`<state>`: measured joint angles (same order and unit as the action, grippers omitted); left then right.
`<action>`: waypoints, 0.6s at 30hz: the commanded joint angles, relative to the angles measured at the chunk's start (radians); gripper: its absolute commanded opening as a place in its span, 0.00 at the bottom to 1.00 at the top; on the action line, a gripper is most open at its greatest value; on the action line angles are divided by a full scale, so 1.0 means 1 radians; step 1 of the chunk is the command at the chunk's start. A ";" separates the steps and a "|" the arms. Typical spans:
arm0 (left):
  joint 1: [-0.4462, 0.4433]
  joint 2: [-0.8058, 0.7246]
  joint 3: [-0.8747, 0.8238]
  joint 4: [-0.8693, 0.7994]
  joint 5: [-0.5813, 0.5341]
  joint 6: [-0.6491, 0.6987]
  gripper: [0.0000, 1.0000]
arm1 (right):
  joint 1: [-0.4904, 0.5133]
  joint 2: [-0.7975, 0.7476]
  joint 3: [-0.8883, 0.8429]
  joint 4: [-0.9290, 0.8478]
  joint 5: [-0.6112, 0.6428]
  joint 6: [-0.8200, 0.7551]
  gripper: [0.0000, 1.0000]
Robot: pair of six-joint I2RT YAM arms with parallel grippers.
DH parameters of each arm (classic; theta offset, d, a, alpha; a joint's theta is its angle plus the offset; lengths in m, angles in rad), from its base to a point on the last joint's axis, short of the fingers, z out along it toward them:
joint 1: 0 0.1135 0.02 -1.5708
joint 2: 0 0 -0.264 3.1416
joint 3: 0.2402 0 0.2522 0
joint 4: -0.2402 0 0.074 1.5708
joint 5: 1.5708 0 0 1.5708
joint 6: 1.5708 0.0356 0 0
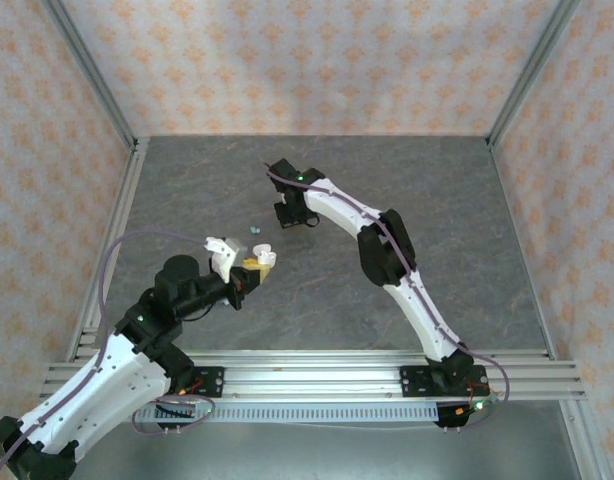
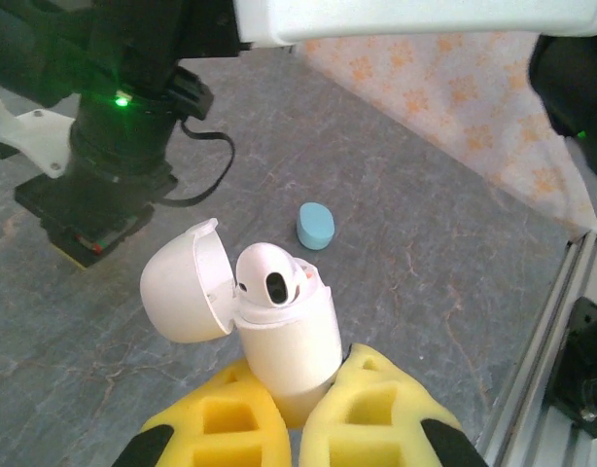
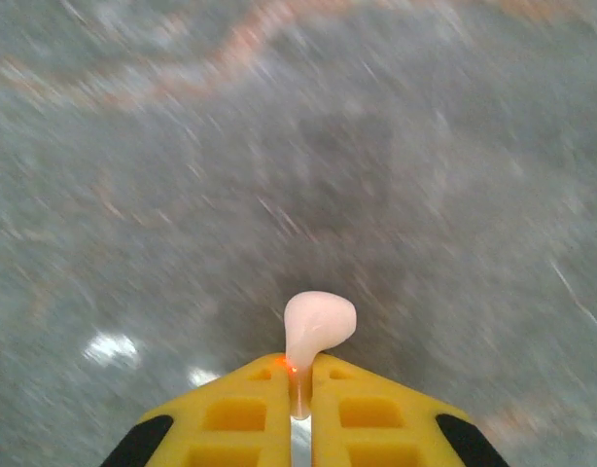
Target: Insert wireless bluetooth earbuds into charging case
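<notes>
A white charging case (image 2: 291,342) stands upright between my left gripper's (image 2: 306,394) yellow fingers, which are shut on its lower body. Its lid (image 2: 182,284) is swung open to the left, and one white earbud (image 2: 271,278) sits in a slot. A teal earbud (image 2: 316,226) lies on the table just beyond the case. From above, the case (image 1: 261,261) is left of centre and the teal earbud (image 1: 253,229) lies behind it. My right gripper (image 3: 300,377) is shut on the stem of a second white earbud (image 3: 321,323), above the table. That gripper (image 1: 294,217) hangs behind and right of the case.
The grey stone-patterned table (image 1: 437,200) is walled by patterned panels and metal posts. An aluminium rail (image 1: 317,375) carrying both arm bases runs along the near edge. The right arm's wrist (image 2: 114,165) stands close behind and right of the case.
</notes>
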<state>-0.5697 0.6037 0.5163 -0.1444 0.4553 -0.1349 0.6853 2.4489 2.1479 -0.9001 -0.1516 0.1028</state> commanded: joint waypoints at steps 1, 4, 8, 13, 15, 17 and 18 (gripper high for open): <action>-0.006 0.054 0.062 0.098 0.042 -0.024 0.00 | -0.028 -0.156 -0.173 0.005 0.058 0.032 0.11; -0.008 0.122 0.109 0.098 0.065 0.003 0.00 | -0.045 -0.296 -0.377 0.077 0.049 0.067 0.11; -0.012 0.202 0.152 0.143 0.083 0.005 0.00 | -0.047 -0.458 -0.593 0.125 0.043 0.114 0.11; -0.042 0.292 0.193 0.184 0.085 0.004 0.00 | -0.046 -0.627 -0.829 0.194 -0.032 0.223 0.11; -0.057 0.322 0.206 0.189 0.083 0.005 0.00 | -0.046 -0.686 -0.909 0.222 -0.055 0.278 0.12; -0.069 0.343 0.212 0.194 0.082 0.004 0.00 | -0.043 -0.732 -0.980 0.265 -0.079 0.327 0.12; -0.076 0.352 0.212 0.197 0.080 0.003 0.00 | -0.039 -0.753 -1.009 0.286 -0.087 0.352 0.12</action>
<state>-0.6300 0.9417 0.6933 -0.0044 0.5198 -0.1371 0.6369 1.7546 1.2034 -0.6922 -0.2035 0.3454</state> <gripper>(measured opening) 0.056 0.116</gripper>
